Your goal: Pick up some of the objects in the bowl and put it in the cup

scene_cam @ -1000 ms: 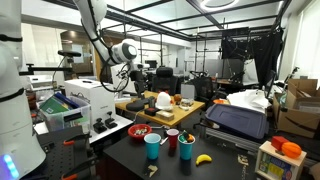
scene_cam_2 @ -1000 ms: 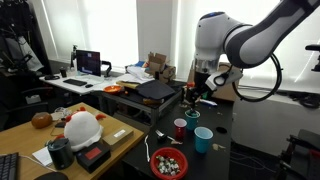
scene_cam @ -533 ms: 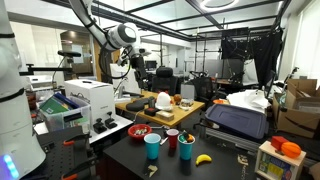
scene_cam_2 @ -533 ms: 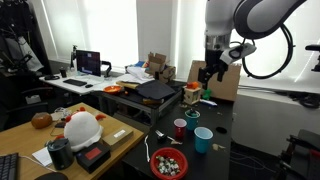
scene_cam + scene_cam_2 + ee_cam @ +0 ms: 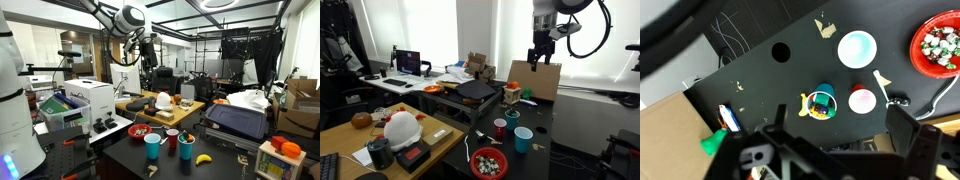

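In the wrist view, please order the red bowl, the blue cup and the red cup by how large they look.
1. red bowl, though the picture edge cuts it
2. blue cup
3. red cup, clearly the smallest

Arm [image 5: 130, 17] up high, wrist [image 5: 542, 32] pointing straight down, jaws spread wide and empty

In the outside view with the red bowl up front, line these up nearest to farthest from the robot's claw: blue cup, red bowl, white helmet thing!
From the raised gripper in an exterior view:
1. Blue cup, down below it.
2. Red bowl, nearest the camera.
3. White helmet-like thing, far off on the wooden table.
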Available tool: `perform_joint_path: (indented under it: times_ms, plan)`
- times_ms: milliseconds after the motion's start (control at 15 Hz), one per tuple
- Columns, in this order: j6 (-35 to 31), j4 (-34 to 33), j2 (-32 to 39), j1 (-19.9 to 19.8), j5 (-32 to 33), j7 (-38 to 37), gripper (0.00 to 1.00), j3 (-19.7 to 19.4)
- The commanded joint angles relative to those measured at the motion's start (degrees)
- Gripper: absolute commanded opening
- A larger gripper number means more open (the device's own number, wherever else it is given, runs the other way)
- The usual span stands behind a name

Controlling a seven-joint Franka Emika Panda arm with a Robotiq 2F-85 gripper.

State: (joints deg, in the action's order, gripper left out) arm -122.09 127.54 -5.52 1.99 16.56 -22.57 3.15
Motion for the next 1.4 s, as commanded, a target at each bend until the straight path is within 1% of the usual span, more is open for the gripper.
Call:
perform_joint_path:
  times_ms: [0,333,667,867,1333]
  plan:
    - [5.60,-4.30,-0.07,-1.07,-5.41,7.16,1.00,-1.39]
    - [10.87,-8.02,-0.20,-2.08,-11.06,14.58,1.00,-3.09]
    - [13.04,-9.23,-1.33,-2.46,-13.46,19.16,1.00,-3.68]
    - [14.17,-9.06,-2.98,-2.37,-13.65,20.11,1.00,-3.55]
    - [15.59,-8.43,-7.22,-2.09,-12.51,18.71,1.00,-2.87]
